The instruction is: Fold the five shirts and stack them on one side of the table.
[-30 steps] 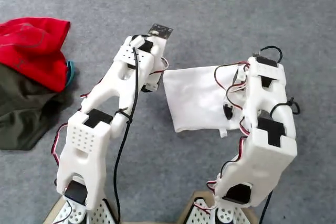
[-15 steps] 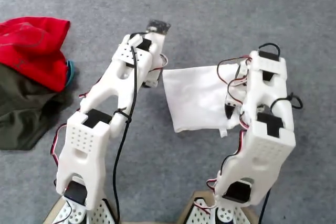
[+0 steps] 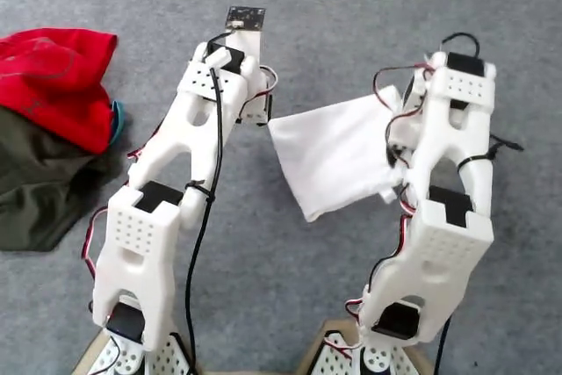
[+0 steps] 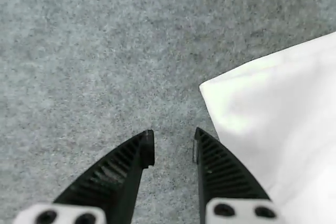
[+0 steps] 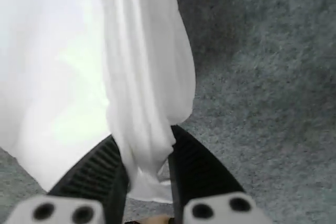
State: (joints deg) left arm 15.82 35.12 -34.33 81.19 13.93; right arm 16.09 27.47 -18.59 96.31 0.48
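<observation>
**Operator B:** Two arms over the grey surface (image 3: 334,32) on the high camera. What do you read between them?

**Operator A:** I see a white shirt (image 3: 338,155), folded small and lying askew between my left arm (image 3: 189,142) and my right arm (image 3: 448,173). Its far corner on the right runs in under the right arm's wrist. At the left edge of the surface sits a heap. A red shirt (image 3: 57,76) lies on top of a dark shirt (image 3: 35,191), and a sliver of teal cloth (image 3: 117,116) shows where they meet. That heap is well apart from the white shirt.

**Operator B:** And your left wrist camera?

**Operator A:** My left fingers (image 4: 126,166) stand a little apart, with nothing between them but grey felt. They hover over the surface. A corner of the white shirt lies just beside one fingertip, and I cannot tell whether it touches.

**Operator B:** Right wrist?

**Operator A:** My right fingers (image 5: 94,174) are pinched tight on a bunched fold at the white shirt's edge. The cloth is gathered between the two tips and runs away from them in long pleats. The rest of it spreads out bright and smooth to one side. Grey surface shows on the other side of the fold, with a shadow lying along it.
</observation>
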